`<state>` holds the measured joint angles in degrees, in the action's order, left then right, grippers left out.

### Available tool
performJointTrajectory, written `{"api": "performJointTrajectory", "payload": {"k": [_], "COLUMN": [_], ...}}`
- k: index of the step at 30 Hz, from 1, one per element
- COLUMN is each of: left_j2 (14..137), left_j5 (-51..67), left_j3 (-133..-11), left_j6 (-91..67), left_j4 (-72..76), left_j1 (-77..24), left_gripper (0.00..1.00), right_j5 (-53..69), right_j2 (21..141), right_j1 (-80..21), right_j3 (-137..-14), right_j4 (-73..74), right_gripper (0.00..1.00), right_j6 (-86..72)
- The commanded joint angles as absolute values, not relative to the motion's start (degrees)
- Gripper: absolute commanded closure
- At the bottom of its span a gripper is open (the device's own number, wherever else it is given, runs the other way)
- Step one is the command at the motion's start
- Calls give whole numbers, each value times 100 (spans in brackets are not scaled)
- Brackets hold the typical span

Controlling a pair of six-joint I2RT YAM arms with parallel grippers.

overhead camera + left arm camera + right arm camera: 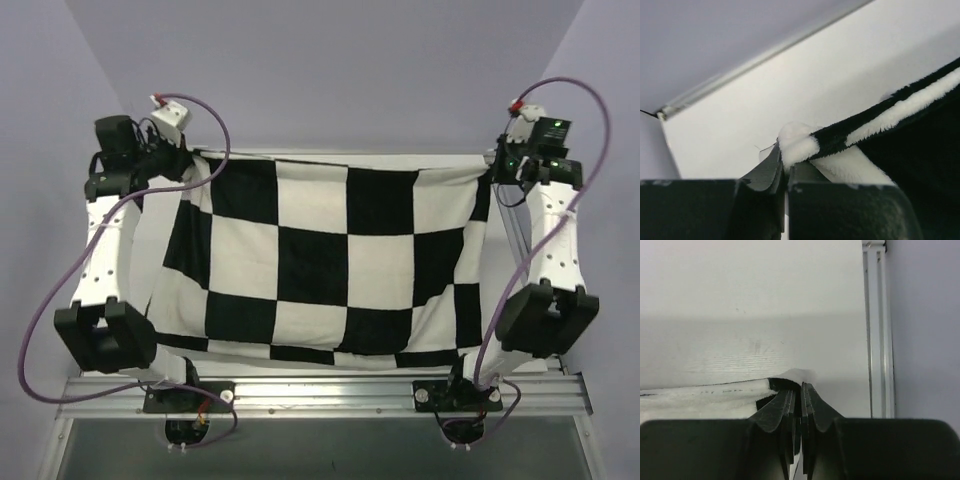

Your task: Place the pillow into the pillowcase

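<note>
The black-and-white checkered pillowcase (330, 260) is spread wide over the table and stretched between both arms. My left gripper (188, 158) is shut on its far left corner, seen as fluffy white and black fabric (797, 142) pinched between the jaws. My right gripper (497, 170) is shut on its far right corner (795, 377). The cream pillow does not show; whether it lies under or inside the case I cannot tell.
The white table (765, 315) runs to its far edge, with a metal rail (880, 330) on the right side. A metal frame (320, 390) with both arm bases lies at the near edge. Purple cables (35, 330) loop beside each arm.
</note>
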<state>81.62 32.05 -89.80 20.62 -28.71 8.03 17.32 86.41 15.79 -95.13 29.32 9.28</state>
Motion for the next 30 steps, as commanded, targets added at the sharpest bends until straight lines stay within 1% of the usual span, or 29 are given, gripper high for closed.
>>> {"api": "performJointTrajectory", "payload": {"k": [1,2,3,4,5,6,7,8,9,10,11,13,14,15,16,17,18,19,20,21,22,25,29,30], "left_j2": [9155,9802,10183,10569,11243,11459,11557,11514,11401,11121,10979,10576,10425,10285,9970,9802,9652,9407,9309,9221,9089,8939,8903,8895], "left_j5": [2243,2102,1857,1393,1337,1301,1249,1309,1353,1475,1572,1818,2089,2335,2477,2861,3065,3233,3478,3550,3568,3446,3024,2980], "left_j3": [-9017,-9409,-9735,-10217,-11161,-11562,-11740,-11716,-11577,-11384,-10912,-10453,-9972,-9662,-9381,-9100,-8531,-8317,-8088,-7755,-7561,-6920,-6224,-6110], "left_j6": [2250,2215,2154,1927,1803,1567,1477,1477,1590,1660,1722,1898,1994,2082,2179,2476,2705,2977,3571,3890,4424,5113,5685,5713], "left_j4": [-2233,-2311,-2459,-2696,-3333,-3601,-3838,-3884,-3893,-3876,-3885,-4076,-4156,-4270,-4506,-4622,-4788,-5251,-5517,-5781,-6201,-6590,-6548,-6487], "left_j1": [695,677,685,720,799,983,1071,1211,1265,1300,1327,1406,1432,1502,1520,1547,1590,1582,1582,1591,1617,1757,1767,1767], "left_gripper": [100,98,88,65,57,49,36,34,32,30,29,29,30,30,30,29,29,28,27,26,25,23,20,20], "right_j5": [63,-217,-359,-578,-989,-1150,-1273,-1092,-890,-731,-338,-115,356,560,832,1174,1761,1975,2143,2171,2188,2188,2224,2163], "right_j2": [9680,9999,10350,10971,11082,11109,11162,11153,10988,10830,10645,10179,9960,9880,9801,9678,9607,9537,9371,9256,9037,8851,8859,8912], "right_j1": [1424,1398,1337,1188,1073,985,897,896,914,966,984,1019,1054,1107,1299,1431,1563,1704,1940,2038,2143,2136,1715,1427], "right_j3": [-9991,-10263,-10892,-11090,-11005,-10865,-10968,-11056,-10961,-10777,-10506,-9925,-9775,-9669,-9398,-9256,-9037,-8591,-8265,-7957,-7310,-6568,-5742,-5661], "right_j4": [1627,1626,1713,1810,1654,1557,1991,2361,2851,2970,3066,3549,3794,4432,4752,5085,5654,5878,6054,6151,6126,5889,5329,5187], "right_gripper": [100,100,100,91,51,33,24,18,16,16,16,18,18,18,19,20,20,20,18,18,16,14,14,14], "right_j6": [1248,1274,1405,1589,2226,2398,2408,2217,2154,2101,2144,2188,2197,2206,2189,2241,2407,2574,2775,3099,3233,3279,2840,2743]}}
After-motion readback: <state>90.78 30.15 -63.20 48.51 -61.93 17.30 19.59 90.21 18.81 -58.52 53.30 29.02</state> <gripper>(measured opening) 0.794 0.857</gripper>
